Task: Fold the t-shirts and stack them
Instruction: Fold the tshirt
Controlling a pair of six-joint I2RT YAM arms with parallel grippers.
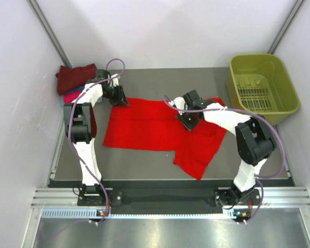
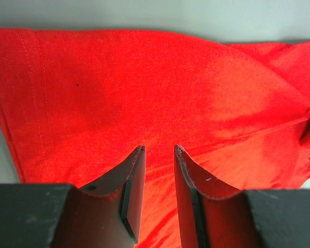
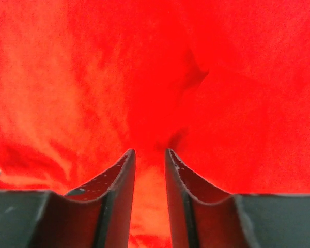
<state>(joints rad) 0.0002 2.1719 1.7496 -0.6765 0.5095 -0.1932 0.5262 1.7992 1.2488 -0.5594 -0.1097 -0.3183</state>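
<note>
1. The top view shows the whole red t-shirt (image 1: pixel 144 126). It lies spread out in the middle of the grey counter (image 1: pixel 144 82).
2. Only the top view shows the pile of folded shirts at the far left. A maroon t-shirt (image 1: pixel 75 76) is on top and a pink t-shirt (image 1: pixel 72 96) is under it.
3. Only that view shows the olive-green basket (image 1: pixel 256 114) too. It sits at the far right, apart from the red t-shirt.
4. From above, the left arm (image 1: pixel 82 132) reaches to the far left corner of the red t-shirt. The right arm (image 1: pixel 222 116) reaches onto its far right part.
5. The left wrist view is very close. The left fingers (image 2: pixel 134 175) stand a little apart with red cloth in the gap. A tight crease runs from them off to the right. They do not pinch the cloth.
6. That close view also shows a sewn edge with two lines of stitches, too small to see from above.
7. The right wrist view is filled with red cloth, with a dark wrinkle in it. The right fingers (image 3: pixel 121 175) stand a little apart over the cloth.
8. The red t-shirt's long way runs from left to right. At its right end one flap sticks out toward the near edge. I cannot tell which end is the neck.
</note>
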